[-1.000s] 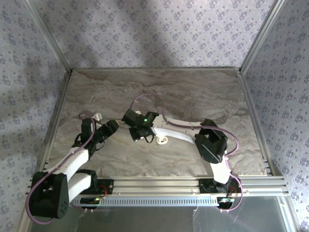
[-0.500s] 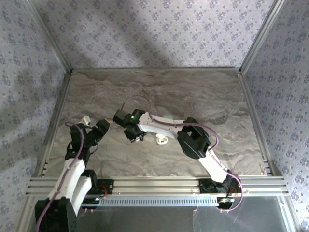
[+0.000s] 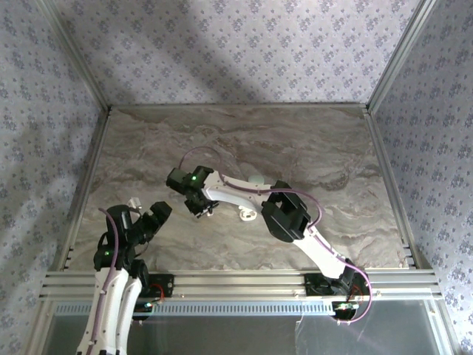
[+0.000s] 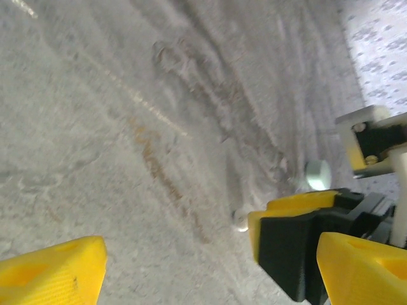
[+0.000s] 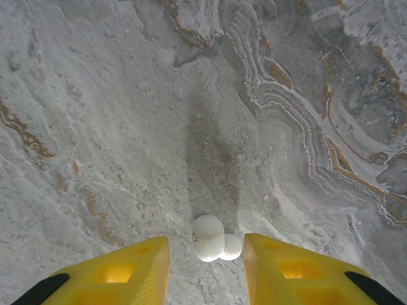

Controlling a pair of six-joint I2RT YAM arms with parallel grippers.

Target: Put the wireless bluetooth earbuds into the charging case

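Observation:
A small white earbud (image 5: 213, 238) lies on the marble table between the yellow fingers (image 5: 130, 270) of my right gripper (image 5: 206, 257). The jaws are open, with a gap on each side of the earbud. In the top view the right gripper (image 3: 203, 209) reaches left of centre. A white charging case (image 3: 247, 214) lies just to its right, and a mint case (image 3: 256, 178) lies beyond that. My left gripper (image 3: 157, 214) sits near the left front, wide open and holding nothing (image 4: 210, 267). From its wrist I see an earbud (image 4: 240, 220) beside the right gripper's finger (image 4: 289, 238).
Aluminium rails (image 3: 244, 281) run along the near edge and both sides of the table. Patterned walls enclose the back and sides. The right arm's elbow (image 3: 284, 214) lies low across the middle of the table. The mint case (image 4: 317, 175) shows at the right of the left wrist view.
The left arm has drawn back toward the near left corner and its jaws have opened wide. The right arm has swung further left, and its fingers have narrowed slightly around the earbud.

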